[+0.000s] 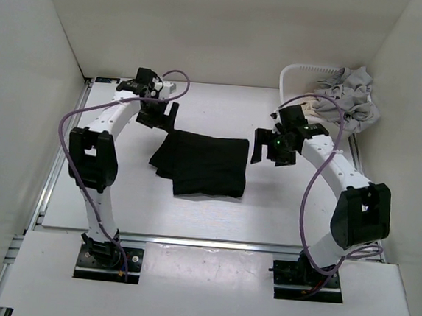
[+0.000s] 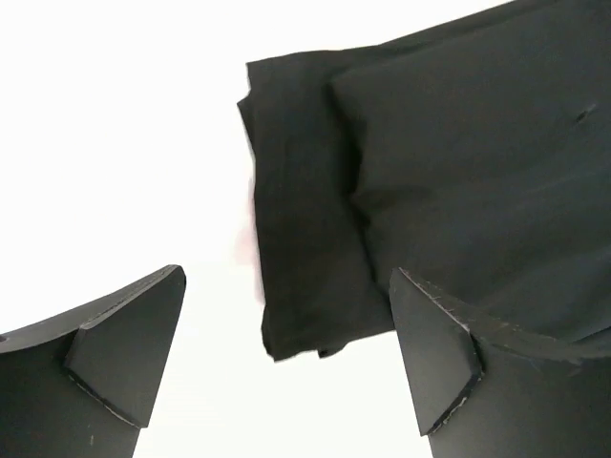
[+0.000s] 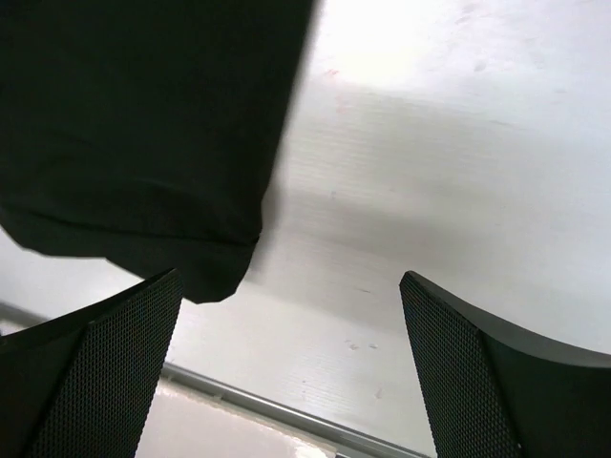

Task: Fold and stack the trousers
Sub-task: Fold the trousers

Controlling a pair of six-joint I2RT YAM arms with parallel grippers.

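Note:
The black trousers [image 1: 201, 164] lie folded into a flat rectangle in the middle of the white table, with a layered edge on their left side. My left gripper [image 1: 158, 115] hovers just above their far left corner, open and empty; in the left wrist view the trousers [image 2: 430, 181] fill the upper right and one corner hangs between the fingers [image 2: 129, 353]. My right gripper [image 1: 271, 148] is raised just off their right edge, open and holding nothing. Seen from the right wrist, the trousers [image 3: 134, 134] are at the upper left, with bare table between the fingertips [image 3: 468, 372].
A white basket [image 1: 307, 74] stands at the back right with light grey garments [image 1: 349, 96] heaped in it and spilling over its rim. A metal rail [image 1: 211, 243] runs along the table's [image 1: 206, 213] near edge. White walls close in the left, back and right.

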